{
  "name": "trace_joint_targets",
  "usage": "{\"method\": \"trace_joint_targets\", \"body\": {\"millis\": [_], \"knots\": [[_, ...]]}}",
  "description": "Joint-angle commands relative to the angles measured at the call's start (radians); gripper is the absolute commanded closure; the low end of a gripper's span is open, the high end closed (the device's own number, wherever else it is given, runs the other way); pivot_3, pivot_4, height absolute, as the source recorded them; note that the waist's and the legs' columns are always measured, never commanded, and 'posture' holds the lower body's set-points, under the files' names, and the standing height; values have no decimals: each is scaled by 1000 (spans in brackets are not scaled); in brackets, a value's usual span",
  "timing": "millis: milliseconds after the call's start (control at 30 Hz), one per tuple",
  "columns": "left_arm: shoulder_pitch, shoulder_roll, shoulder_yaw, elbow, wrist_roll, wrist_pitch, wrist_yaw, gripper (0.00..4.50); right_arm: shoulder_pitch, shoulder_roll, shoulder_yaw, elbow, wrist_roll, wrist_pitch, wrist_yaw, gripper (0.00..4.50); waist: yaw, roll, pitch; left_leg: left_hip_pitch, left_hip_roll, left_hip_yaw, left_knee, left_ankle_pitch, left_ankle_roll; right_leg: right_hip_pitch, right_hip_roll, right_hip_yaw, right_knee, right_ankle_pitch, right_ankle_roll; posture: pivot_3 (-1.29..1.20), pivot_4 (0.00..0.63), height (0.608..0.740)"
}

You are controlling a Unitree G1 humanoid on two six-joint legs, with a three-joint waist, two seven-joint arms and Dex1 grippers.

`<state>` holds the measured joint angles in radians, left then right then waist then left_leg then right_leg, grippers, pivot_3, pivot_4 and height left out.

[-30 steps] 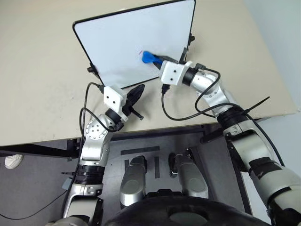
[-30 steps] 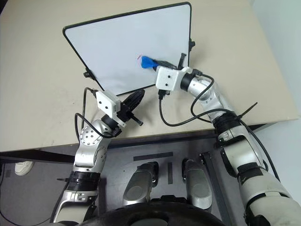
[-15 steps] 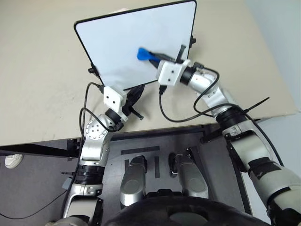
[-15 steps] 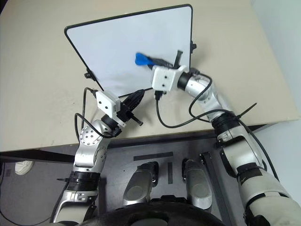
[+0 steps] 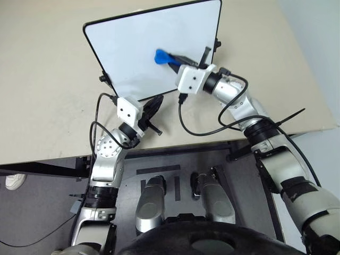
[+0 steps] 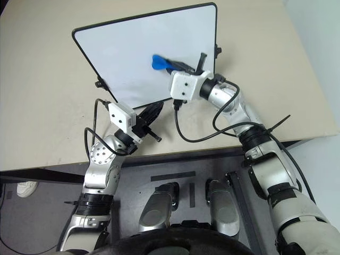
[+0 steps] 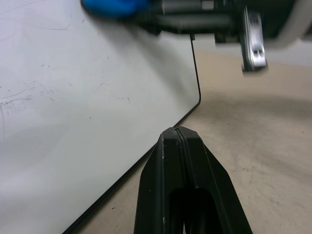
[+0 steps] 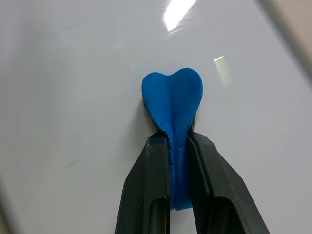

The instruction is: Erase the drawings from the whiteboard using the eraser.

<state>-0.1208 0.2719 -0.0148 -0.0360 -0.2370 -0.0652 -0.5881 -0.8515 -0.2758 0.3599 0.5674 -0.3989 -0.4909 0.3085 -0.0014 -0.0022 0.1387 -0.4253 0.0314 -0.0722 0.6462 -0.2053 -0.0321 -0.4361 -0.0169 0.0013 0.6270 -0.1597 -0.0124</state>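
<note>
The whiteboard [image 5: 133,48] stands tilted on the beige table, its black-framed near corner close to my left gripper [image 5: 155,103]. That gripper is shut and empty, and its closed tips [image 7: 178,132] sit just off the board's lower edge. My right gripper [image 5: 174,59] is shut on the blue eraser [image 5: 161,56], whose wide end presses against the board near its middle right. In the right wrist view the eraser [image 8: 173,97] sticks out past the two black fingers [image 8: 151,165]. The drawings are hidden; the board's visible surface is white with faint grey traces.
The beige table [image 5: 48,95] spreads widely left of the board and to its right. Small black knobs [image 5: 216,43] stick out at the board's sides. The table's front edge [image 5: 175,144] runs just below my left gripper, and a black cable loops there.
My right gripper has slid the eraser up and to the left across the board. The small red mark beside the eraser a second ago no longer shows. The left gripper has stayed put.
</note>
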Motion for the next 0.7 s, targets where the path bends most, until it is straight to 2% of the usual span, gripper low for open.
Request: {"method": "trace_joint_targets", "body": {"millis": [33,300,467,567,700], "knots": [[4,1,2,-25,-6,-10,-2,4500,-13,-4,-24,-24,-2,14,-18,4206,0,0,0,0,0,0,0,0,0,0,0,0,0,0,0,0,150,740],[7,2,4,-26,-7,-12,-2,4500,74,-15,52,-45,-14,23,104,4206,0,0,0,0,0,0,0,0,0,0,0,0,0,0,0,0,150,740],[10,4,7,-31,-10,-12,-2,4500,145,-63,26,-127,27,61,182,4206,3,0,0,-1,0,0,0,0,1,0,0,0,-1,0,1,0,150,740],[15,8,12,-35,-15,-12,-4,4500,204,-109,-22,-237,115,133,265,4206,7,0,0,-1,0,0,0,0,1,0,0,0,-1,-1,1,0,150,740],[28,15,17,-44,-21,-8,-10,4500,329,-217,-91,-468,313,335,474,4206,12,0,0,-2,0,1,0,0,2,1,0,0,-1,-3,3,0,150,740]]}}
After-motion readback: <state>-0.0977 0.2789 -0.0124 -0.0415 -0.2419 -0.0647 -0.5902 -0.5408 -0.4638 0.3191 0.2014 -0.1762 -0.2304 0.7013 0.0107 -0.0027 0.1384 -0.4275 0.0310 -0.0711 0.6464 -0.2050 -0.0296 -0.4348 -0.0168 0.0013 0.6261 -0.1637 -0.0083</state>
